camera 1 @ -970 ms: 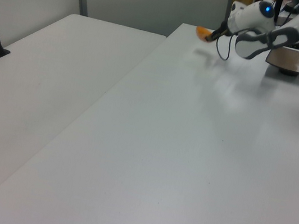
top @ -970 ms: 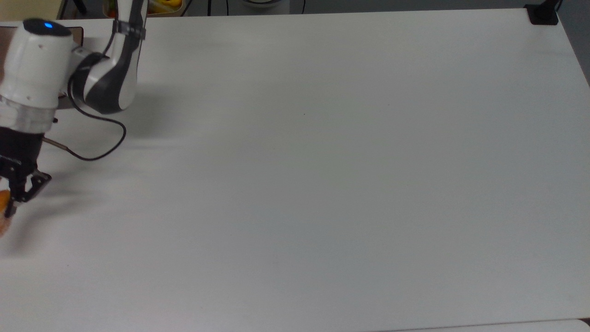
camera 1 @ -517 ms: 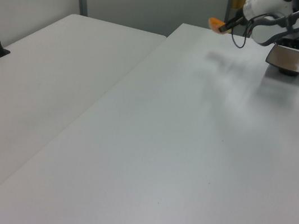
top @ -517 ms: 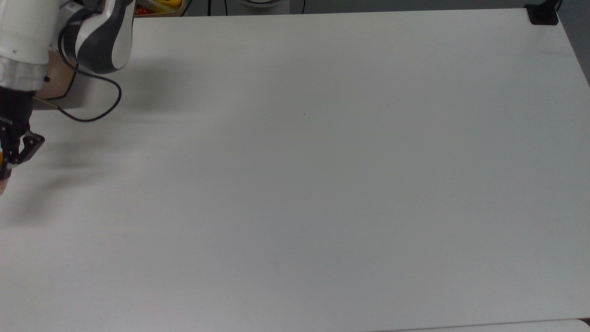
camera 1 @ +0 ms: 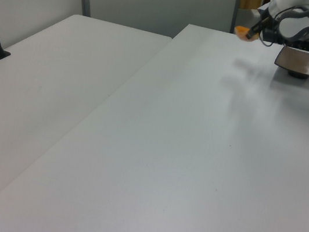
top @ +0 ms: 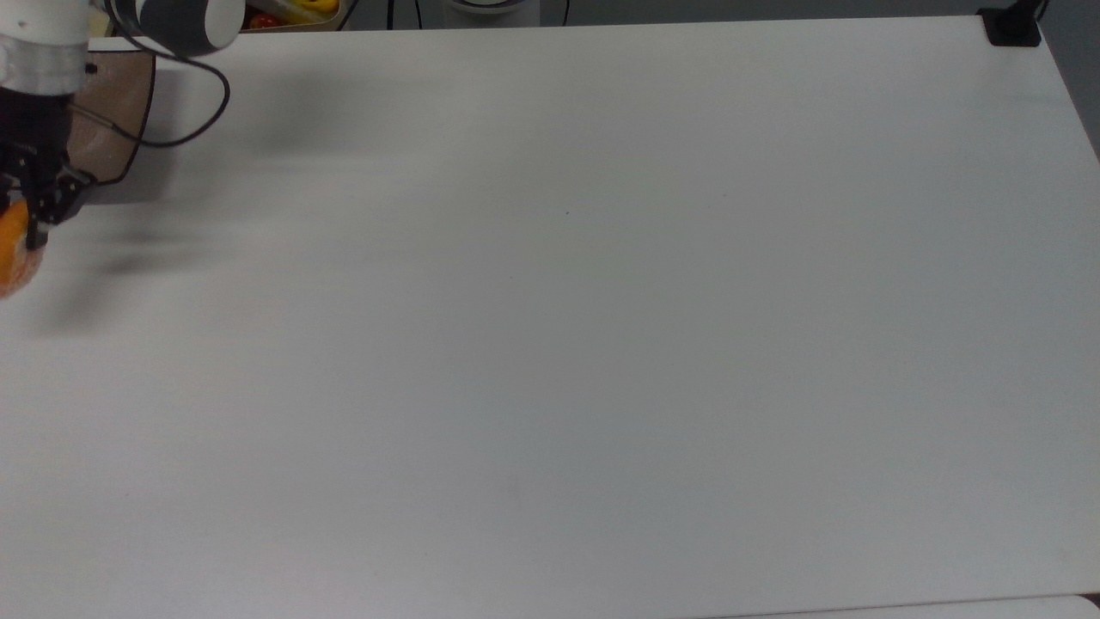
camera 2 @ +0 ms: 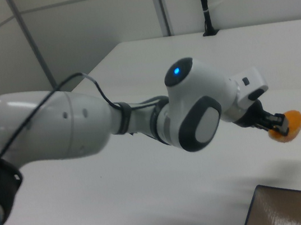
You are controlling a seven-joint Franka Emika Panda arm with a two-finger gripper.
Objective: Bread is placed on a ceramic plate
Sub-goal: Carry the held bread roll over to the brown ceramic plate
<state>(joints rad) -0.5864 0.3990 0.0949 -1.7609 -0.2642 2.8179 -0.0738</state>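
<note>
I have the gripper (camera 2: 277, 123) clamped on the bread (camera 2: 287, 125), carrying it in the air just beside the ceramic plate (camera 1: 303, 62); next I must centre it over the plate and lower.

The table (top: 601, 344) has a smooth matt white top, like laminate, that throws back a soft sheen in the left view. The ceramic plate (camera 2: 292, 210) at 5 o'clock in the right view is brown and glazed, faintly speckled, with a darker rim. The bread (camera 2: 287, 125) looks smooth and bright orange, with a duller, paler patch in the top view (top: 13, 249). The arm's shells (camera 2: 56, 124) are glossy white plastic with dark grey joint caps; the gripper (camera 2: 274, 123) is matt black. A black rubbery cable (top: 185, 129) loops at 10 o'clock in the top view.
</note>
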